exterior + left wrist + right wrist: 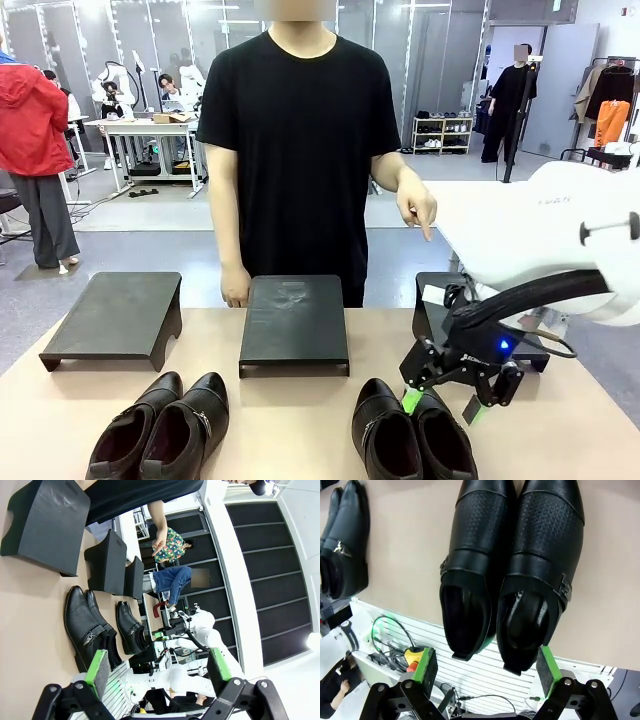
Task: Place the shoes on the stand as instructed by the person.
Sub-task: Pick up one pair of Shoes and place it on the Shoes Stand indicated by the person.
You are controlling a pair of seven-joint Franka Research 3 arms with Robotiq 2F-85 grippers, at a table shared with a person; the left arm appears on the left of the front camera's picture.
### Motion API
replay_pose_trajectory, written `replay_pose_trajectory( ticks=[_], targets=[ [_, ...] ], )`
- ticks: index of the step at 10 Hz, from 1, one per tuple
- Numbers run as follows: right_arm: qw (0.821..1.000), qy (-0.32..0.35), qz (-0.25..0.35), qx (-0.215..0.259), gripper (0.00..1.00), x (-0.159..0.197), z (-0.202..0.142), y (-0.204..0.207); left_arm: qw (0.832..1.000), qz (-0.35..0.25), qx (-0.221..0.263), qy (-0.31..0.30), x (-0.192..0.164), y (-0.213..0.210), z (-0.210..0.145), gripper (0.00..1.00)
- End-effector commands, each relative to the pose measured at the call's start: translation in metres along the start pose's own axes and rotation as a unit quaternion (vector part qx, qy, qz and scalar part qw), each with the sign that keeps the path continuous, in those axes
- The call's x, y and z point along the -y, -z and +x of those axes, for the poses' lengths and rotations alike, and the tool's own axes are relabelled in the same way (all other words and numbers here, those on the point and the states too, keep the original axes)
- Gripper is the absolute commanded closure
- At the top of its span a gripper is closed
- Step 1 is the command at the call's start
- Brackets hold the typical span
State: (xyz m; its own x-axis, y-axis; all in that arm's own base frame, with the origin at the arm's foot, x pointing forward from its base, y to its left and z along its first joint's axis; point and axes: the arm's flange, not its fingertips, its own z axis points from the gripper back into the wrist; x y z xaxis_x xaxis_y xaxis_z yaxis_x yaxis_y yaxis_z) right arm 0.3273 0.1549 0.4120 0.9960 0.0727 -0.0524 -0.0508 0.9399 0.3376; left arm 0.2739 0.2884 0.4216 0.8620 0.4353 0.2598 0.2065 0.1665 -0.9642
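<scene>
Two pairs of glossy black shoes lie on the near part of the table: the left pair (160, 432) and the right pair (410, 442). My right gripper (444, 405) hangs open just above the right pair's heels. In the right wrist view its green pads (426, 665) straddle the heels of both shoes (470, 580), touching neither. The person (300, 130) stands at the far side, one hand (422, 212) pointing a finger down toward the right stand (436, 312). My left gripper (159, 672) is open and holds nothing, off to the side of the left pair (87, 625).
Three low black stands sit in a row at the far edge: the left stand (115, 318), the middle stand (295, 322) and the right one, partly hidden by my right arm (540, 290). A person in a red jacket (30, 120) stands far left.
</scene>
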Motion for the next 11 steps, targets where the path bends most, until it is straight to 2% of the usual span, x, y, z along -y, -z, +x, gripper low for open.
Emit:
replay_pose_trajectory(
  ticks=[1, 3, 11],
  targets=[
    [0.999, 0.022, -0.028, 0.011, 0.0, 0.0, -0.004, 0.031, 1.0, -0.002, -0.002, 0.007, -0.001, -0.002, 0.0, 0.0],
    [0.998, 0.026, -0.045, 0.02, 0.0, -0.001, 0.0, 0.044, 1.0, -0.002, -0.002, 0.007, -0.001, -0.002, 0.0, 0.0],
    [0.994, 0.029, -0.109, 0.007, 0.0, -0.01, 0.002, 0.095, 1.0, -0.002, -0.002, 0.007, -0.001, -0.002, 0.0, 0.0]
  ],
)
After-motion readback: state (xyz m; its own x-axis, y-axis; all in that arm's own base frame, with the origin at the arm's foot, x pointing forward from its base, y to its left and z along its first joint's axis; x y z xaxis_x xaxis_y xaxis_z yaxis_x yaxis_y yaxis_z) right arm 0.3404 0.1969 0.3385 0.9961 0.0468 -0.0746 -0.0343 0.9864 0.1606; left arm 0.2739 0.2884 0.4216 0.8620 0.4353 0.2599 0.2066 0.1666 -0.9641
